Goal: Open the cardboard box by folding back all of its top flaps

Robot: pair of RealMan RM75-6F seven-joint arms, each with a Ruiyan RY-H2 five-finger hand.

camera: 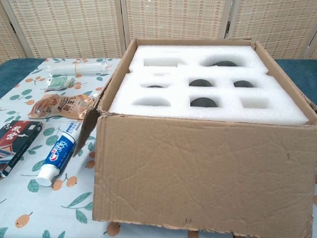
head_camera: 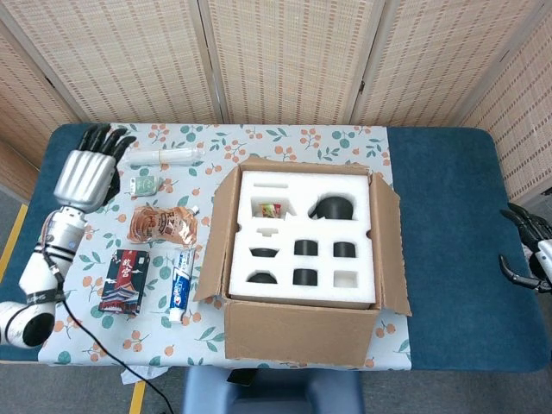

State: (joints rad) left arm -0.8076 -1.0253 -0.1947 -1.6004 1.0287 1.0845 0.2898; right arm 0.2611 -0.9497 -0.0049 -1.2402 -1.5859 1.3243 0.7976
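The cardboard box stands open in the middle of the table, showing a white foam insert with dark round cavities. Its left flap hangs folded out and down. The right flap is folded outward too. My left hand is open over the table's far left, well apart from the box, holding nothing. My right hand shows only partly at the right frame edge, fingers spread and empty. Neither hand appears in the chest view.
Left of the box on the floral cloth lie a toothpaste tube, a dark red packet, an orange snack pouch, a small green packet and a long white tube. Woven screens stand behind.
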